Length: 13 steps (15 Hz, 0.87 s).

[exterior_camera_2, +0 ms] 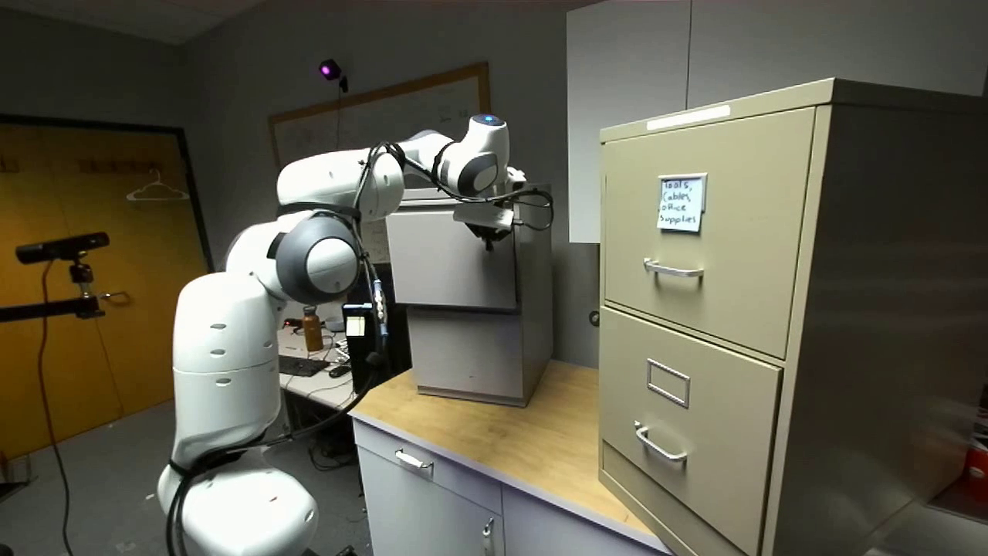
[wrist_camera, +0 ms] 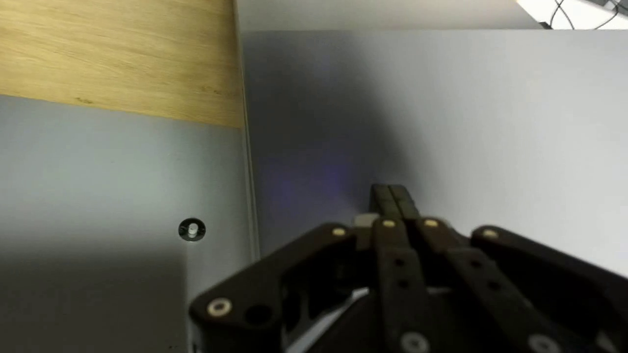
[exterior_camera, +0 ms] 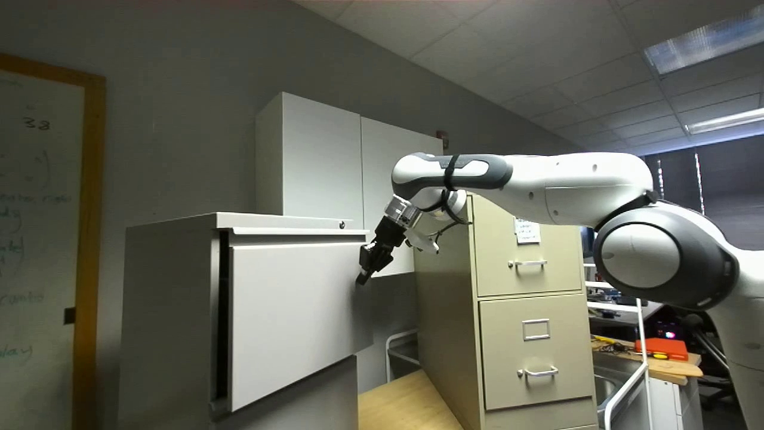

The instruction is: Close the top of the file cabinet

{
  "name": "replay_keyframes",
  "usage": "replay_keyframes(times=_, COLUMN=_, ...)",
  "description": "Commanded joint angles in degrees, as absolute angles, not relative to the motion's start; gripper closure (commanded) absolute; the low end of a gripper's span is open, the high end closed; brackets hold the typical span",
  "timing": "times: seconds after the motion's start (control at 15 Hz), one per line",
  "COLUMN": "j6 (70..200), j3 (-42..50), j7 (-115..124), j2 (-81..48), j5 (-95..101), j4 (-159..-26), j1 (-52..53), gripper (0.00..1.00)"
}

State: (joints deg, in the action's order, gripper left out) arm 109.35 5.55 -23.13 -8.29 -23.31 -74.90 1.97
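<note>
Bench (exterior_camera_2: 540, 440) first, wood-topped: it carries the file cabinet (exterior_camera_2: 467, 351), which stands apart from the beige cabinet (exterior_camera_2: 718, 316). Next size down, the top (exterior_camera: 292, 316): upper front panel of the file cabinet, sitting part-way out, w/ a dark gap behind its edge in an exterior view, so closing isn't done yet.

My read on handling: rigid sheet metal, not fragile, prob. a drawer w/ some wt. behind it, esp. if loaded; smooth face, so tips could skid. No real need to grip: a flat push approx. mid-width should do, b/c shoving near one side may rack it. If a hold's needed, upper edge prob. serves.

End effector (wrist_camera: 391, 196): fingers together, no gap, nothing held. Tips are right at the top's face, off toward the beige-cabinet side; contact likely, can't confirm.

Writing: note (exterior_camera_2: 681, 203) on the beige cabinet reads "Tools, Cables, office supplies", by hand. Label frame (exterior_camera_2: 668, 370) lower down: nothing legible. Smallest, handwritten "38" (exterior_camera: 36, 123) far L in an exterior view; rest there too faint. No brand names legible.
</note>
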Motion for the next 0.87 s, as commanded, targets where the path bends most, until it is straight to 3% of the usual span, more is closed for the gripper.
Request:
replay_keyframes(times=0.0, j6=105.3, j3=1.9, j7=-22.6, j2=-16.6, j5=-23.8, j4=-61.8, j1=-0.7, gripper=1.0)
replay_keyframes(times=0.8, j6=95.6, j3=-3.9, j7=-20.9, j2=-32.6, j5=-18.6, j4=-37.5, j1=-1.8, gripper=1.0)
